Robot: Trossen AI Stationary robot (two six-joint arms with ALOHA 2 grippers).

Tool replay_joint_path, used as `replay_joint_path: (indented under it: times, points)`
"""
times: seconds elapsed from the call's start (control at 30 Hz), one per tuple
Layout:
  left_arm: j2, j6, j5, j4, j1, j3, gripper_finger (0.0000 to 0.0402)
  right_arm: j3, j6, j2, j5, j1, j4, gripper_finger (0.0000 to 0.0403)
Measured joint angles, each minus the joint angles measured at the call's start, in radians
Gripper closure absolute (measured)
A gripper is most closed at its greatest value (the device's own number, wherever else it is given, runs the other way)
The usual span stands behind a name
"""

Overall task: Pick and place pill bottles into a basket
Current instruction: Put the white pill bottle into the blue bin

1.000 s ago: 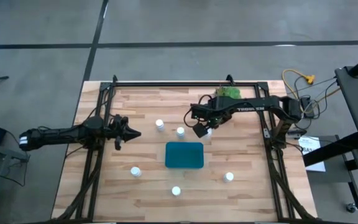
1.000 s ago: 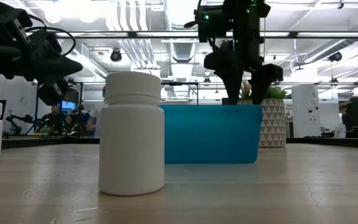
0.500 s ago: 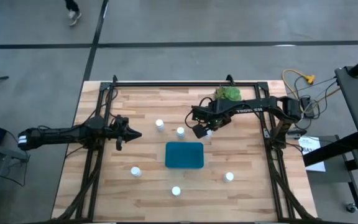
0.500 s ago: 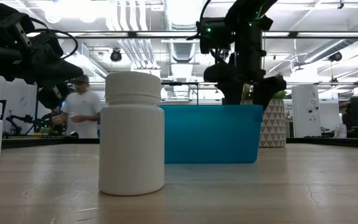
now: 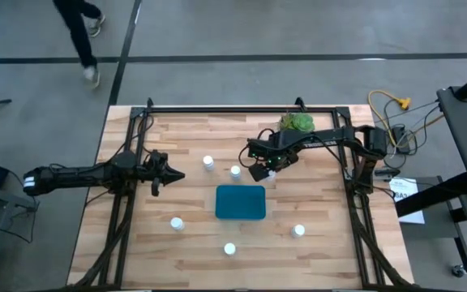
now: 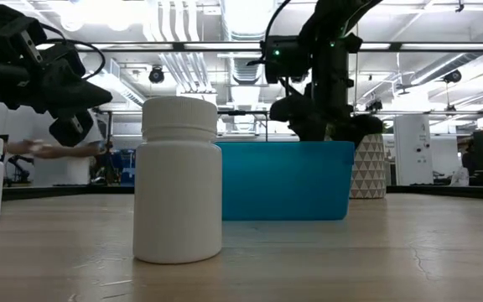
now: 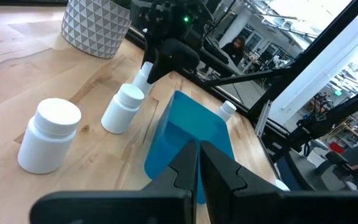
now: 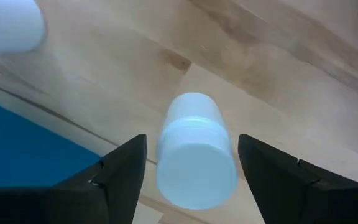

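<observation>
pill bottles [image 5: 208, 163]: six | basket [image 5: 241, 202]: one | plant pot [image 5: 297, 122]: one | arms: two

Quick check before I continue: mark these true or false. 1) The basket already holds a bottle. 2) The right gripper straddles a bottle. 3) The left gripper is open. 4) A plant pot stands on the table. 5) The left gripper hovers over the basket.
1) False: the basket is empty in the high view.
2) True: the right gripper has its fingers open on either side of a pill bottle, not yet touching it.
3) False: the left gripper is shut.
4) True: the plant pot stands near the far edge.
5) False: it waits off to the basket's left.
</observation>
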Motion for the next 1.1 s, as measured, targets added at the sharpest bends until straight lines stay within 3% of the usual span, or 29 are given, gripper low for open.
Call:
replay_joint_path:
  times: [0.57,1.1]
  points:
    - [0.0,0.001,0.0,0.0,-0.001,0.0,0.0402,0.001,-0.011,0.0,-0.003,-0.001,-0.006,0.0224]
    - [0.0,0.001,0.0,0.0,-0.001,0.0,0.0402,0.0,-0.03,-0.04,0.0,-0.001,-0.024,0.023]
